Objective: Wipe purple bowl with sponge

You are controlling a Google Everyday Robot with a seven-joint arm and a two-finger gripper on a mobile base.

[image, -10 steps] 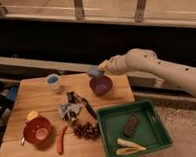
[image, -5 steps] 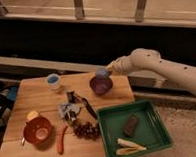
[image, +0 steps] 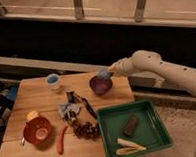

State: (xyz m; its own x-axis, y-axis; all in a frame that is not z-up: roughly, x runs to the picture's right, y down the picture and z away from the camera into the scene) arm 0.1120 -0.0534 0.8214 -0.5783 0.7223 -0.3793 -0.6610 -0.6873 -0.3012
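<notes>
Small round dark purple bowl (image: 101, 85), glossy inside, stands upright near the far right corner of the wooden desk (image: 32, 97). Small blue-grey rectangular sponge (image: 104, 74) is held at the tip of the gripper (image: 107, 72), at the bowl's far rim.

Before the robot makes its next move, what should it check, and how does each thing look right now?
1. Sponge at the gripper: ok. The sponge sits at the tip of the gripper.
2. Gripper near its target: ok. It is at the back right rim of the purple bowl.
3. Bowl upright on the table: ok.
4. Sponge touching the bowl's inside: cannot tell.
5. Room around the bowl: ok. The blue cup stands apart to the left, and the green tray lies apart in front.
6. Firm hold on the sponge: cannot tell.
</notes>
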